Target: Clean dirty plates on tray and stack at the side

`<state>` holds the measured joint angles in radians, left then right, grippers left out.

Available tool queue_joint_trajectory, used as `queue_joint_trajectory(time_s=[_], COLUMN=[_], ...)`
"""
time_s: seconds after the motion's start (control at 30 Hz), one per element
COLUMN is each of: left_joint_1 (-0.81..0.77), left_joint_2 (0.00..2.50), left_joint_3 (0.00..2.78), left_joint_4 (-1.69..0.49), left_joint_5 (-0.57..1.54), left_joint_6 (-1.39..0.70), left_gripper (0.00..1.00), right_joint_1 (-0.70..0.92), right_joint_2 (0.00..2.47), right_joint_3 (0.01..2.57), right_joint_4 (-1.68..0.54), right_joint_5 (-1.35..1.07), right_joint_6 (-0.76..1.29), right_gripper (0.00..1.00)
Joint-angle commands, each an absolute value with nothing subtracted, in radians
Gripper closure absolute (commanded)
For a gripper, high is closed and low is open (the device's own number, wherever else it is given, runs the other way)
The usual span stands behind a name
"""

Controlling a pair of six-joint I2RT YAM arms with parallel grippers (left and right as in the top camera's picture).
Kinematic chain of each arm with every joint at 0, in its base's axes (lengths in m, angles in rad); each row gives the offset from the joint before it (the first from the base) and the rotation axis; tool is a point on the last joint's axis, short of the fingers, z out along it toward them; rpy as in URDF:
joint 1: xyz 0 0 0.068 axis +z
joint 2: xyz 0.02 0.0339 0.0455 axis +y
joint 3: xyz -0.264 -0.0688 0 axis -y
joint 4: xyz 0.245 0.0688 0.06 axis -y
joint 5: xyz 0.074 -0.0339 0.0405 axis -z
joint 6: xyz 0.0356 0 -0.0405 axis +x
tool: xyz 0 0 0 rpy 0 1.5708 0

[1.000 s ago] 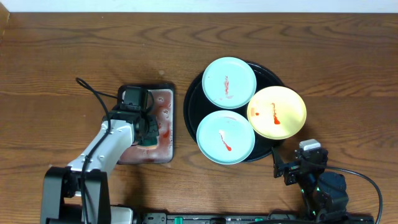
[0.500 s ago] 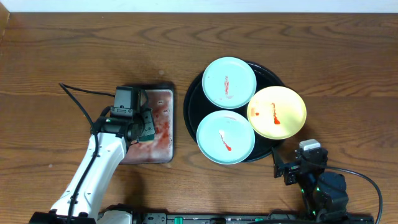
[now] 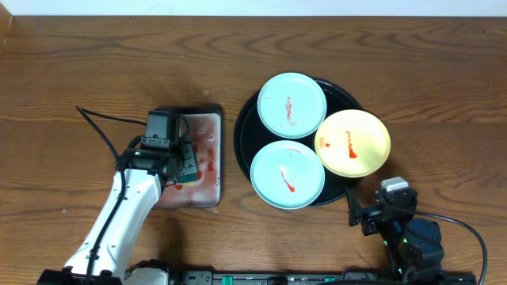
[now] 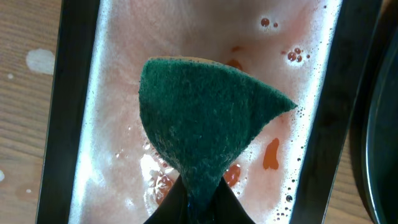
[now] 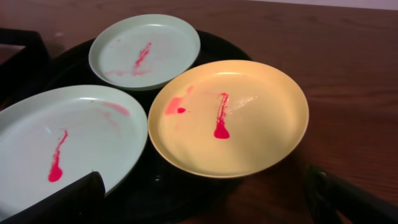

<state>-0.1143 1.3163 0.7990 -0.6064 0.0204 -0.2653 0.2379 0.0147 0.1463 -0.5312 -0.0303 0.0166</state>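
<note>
Left claw [image 4: 194, 202], sponge [image 4: 202, 118]: same spot.

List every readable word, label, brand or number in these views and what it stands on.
None readable: the plates, round black tray, green sponge and rectangular tray carry no text.
Too small to read: green marks on the arm base, overhead view's bottom edge.

Overhead: fixed, straight down on whole bench [image 3: 79, 63]. Left wrist: very close, down into rectangular tray [image 4: 71, 93]. Right wrist: low, oblique over yellow plate [image 5: 230, 118]; both patches within overhead.
</note>
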Motion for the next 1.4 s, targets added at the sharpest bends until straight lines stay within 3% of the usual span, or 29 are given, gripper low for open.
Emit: queue_joint_trajectory(time_s=[0.0,0.17,0.3,0.53,0.67,0.73,0.97,1.1,1.27,1.37], left_joint_1=[-0.117,-0.117,-0.117,-0.117,-0.117,-0.117,-0.123,-0.158,-0.253,-0.337], left_joint_2=[1.311,1.311,1.311,1.311,1.311,1.311,1.317,1.336,1.440,1.576], left_joint_3=[0.820,0.821,0.821,0.821,0.864,0.894,0.972,0.974,1.006,1.129], left_joint_4=[-0.626,-0.628,-0.628,-0.601,-0.650,-0.675,-0.464,-0.384,-0.271,-0.270], left_joint_5=[0.022,0.056,0.124,0.123,0.125,0.123,0.124,0.185,0.242,0.251], left_joint_6=[-0.264,-0.264,-0.276,-0.275,-0.291,-0.289,-0.218,-0.220,-0.218,-0.205], left_gripper=[0.93,0.93,0.93,0.93,0.93,0.93,0.93,0.93,0.93,0.93], right_joint_1=[0.228,0.228,0.228,0.228,0.228,0.228,0.228,0.228,0.228,0.228], right_joint_2=[0.007,0.007,0.007,0.012,0.070,0.145,0.769,0.944,0.992,0.992], right_joint_3=[0.143,0.143,0.143,0.144,0.196,0.255,0.580,0.680,0.700,0.700], right_joint_4=[-0.517,-0.515,-0.504,-0.459,-0.406,-0.398,-0.483,-0.481,-0.372,-0.397], right_joint_5=[-0.151,-0.525,-0.562,-0.561,-0.535,-0.523,-0.355,-0.368,-0.350,-0.244], right_joint_6=[0.008,0.235,0.387,0.389,0.579,0.570,0.052,0.070,0.079,0.102], right_gripper=[0.01,0.01,0.01,0.01,0.01,0.01,0.01,0.01,0.01,0.16])
